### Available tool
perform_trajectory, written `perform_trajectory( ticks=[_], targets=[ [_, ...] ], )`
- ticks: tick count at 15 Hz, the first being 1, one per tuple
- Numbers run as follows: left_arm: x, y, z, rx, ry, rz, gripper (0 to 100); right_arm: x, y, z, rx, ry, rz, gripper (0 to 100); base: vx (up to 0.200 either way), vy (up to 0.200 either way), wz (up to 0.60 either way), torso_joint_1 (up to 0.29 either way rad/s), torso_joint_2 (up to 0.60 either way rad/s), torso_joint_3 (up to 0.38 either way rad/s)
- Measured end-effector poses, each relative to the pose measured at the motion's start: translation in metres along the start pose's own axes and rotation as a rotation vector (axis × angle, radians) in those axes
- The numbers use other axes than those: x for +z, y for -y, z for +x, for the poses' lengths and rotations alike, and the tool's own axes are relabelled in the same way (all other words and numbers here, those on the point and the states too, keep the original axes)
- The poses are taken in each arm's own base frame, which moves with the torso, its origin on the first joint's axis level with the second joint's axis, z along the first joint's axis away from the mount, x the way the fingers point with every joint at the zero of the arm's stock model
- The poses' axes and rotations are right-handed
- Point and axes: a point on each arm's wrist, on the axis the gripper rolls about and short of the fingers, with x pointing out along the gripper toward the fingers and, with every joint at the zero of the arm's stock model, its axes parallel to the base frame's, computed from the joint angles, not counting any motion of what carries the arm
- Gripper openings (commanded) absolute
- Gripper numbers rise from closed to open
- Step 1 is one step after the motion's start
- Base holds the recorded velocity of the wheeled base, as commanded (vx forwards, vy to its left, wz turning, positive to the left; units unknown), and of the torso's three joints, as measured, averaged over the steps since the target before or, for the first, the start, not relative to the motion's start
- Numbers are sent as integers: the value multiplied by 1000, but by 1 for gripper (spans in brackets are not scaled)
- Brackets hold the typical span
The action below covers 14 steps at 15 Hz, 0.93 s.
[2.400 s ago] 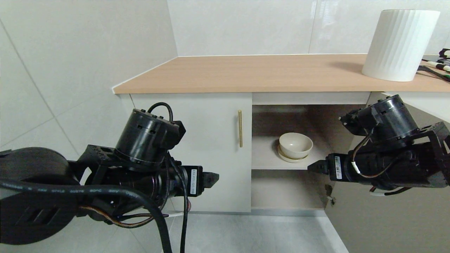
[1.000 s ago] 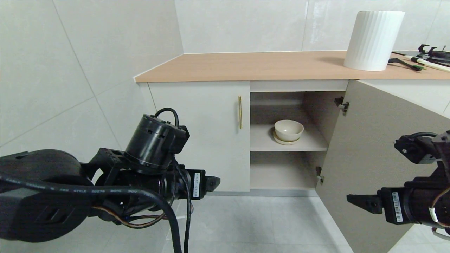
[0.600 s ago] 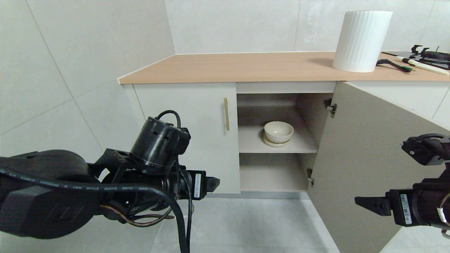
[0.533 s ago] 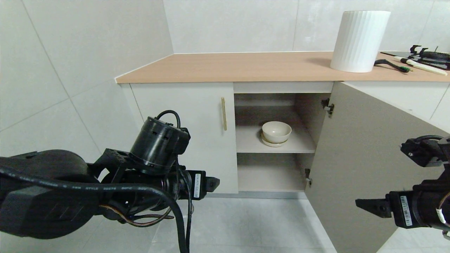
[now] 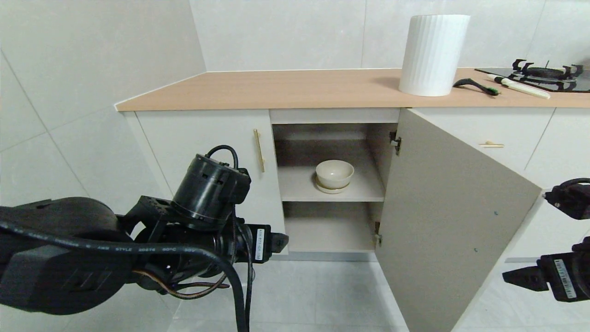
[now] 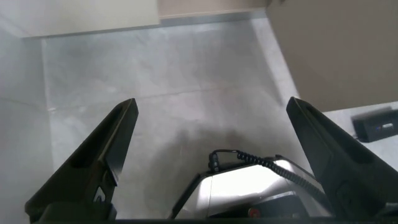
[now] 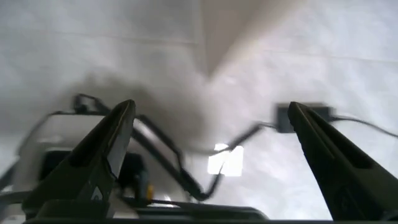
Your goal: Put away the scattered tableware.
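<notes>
Left gripper [image 6: 211, 106] spread wide, empty; right gripper [image 7: 211, 106] same, half cut off at head-view edge. Bowl [image 5: 334, 173] on saucer [image 5: 328, 189], upper shelf [image 5: 295, 186] of open cupboard [image 5: 334, 115]; saucer mostly hidden under bowl, just rim peeking.

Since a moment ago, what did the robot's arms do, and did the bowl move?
The right gripper pulled back from near the bowl and now hangs low beside the open cabinet door. The whole view shifted too, so the camera moved. The left gripper moved along with it. The bowl stayed on its plate on the upper shelf, and the door stayed open.
</notes>
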Motion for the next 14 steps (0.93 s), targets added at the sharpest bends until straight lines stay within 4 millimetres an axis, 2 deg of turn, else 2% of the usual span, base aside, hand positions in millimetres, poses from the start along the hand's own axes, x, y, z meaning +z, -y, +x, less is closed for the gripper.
perform_trajectory(
  ticks=[1, 5, 7, 10, 14],
  targets=[
    [0, 0, 0, 0, 0, 0, 100, 1, 7, -2, -27, -23, -5, 100, 0, -200, 0, 7, 2, 7],
    [0, 0, 0, -2, 0, -1, 100, 10, 30, -5, -112, -20, 47, 100, 0, 0, 0, 0, 0, 0],
    [0, 0, 0, 2, 1, -3, 100, 16, 43, -1, -144, 0, 74, 100, 0, 0, 0, 0, 0, 0],
    [1, 1, 0, -2, 3, -3, 100, 31, 50, 16, -151, 64, 149, 100, 0, 0, 0, 0, 0, 0],
    [1, 1, 0, -4, 5, -5, 100, 45, 49, 55, -140, 94, 251, 100, 0, 0, 0, 0, 0, 0]
  ],
)
